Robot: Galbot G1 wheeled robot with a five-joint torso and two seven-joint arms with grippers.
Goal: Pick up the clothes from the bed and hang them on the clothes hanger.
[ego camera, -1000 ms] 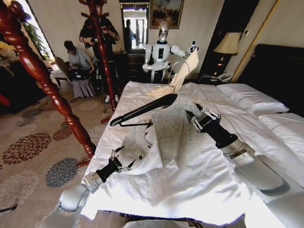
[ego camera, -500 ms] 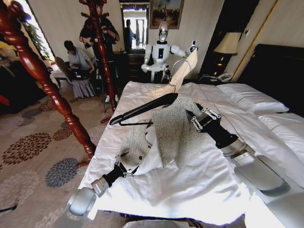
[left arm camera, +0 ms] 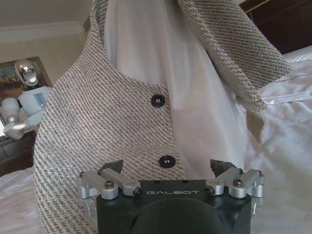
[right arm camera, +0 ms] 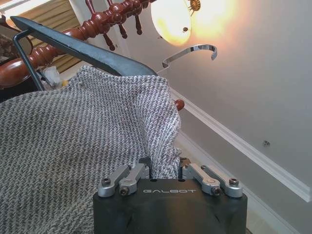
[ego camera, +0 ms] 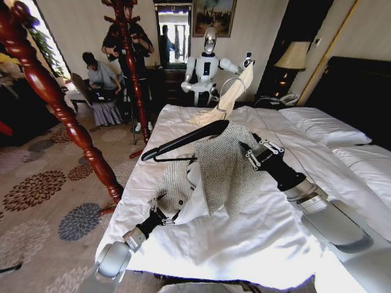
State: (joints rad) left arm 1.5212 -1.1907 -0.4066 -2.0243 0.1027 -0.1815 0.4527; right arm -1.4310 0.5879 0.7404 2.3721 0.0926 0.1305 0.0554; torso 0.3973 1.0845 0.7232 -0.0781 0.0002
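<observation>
jacket: our grey tweed jacket (ego camera: 223, 168) is lifted off the bed (ego camera: 256, 244), one shoulder already draped over the black hanger (ego camera: 183, 140), the other front panel sagging toward 7 o'clock in the head view

right end effector: our right end effector (ego camera: 252, 151) sits at the jacket's 3 o'clock edge; in its wrist view the fingers are pinched tight on a fold of tweed, so it's carrying jacket and hanger

left end effector: our left end effector (ego camera: 160, 210) is low, near the bed's edge, fingers spread wide with nothing in them

key relation: the loose panel hangs just past our left end effector, up toward 1 o'clock from it; the hanger's long axis runs 8 to 2 o'clock, bare end on our left

nearer arm: left one, easily. We'd guess it's lined up to grab that hem near the buttons (left arm camera: 158, 101)
</observation>
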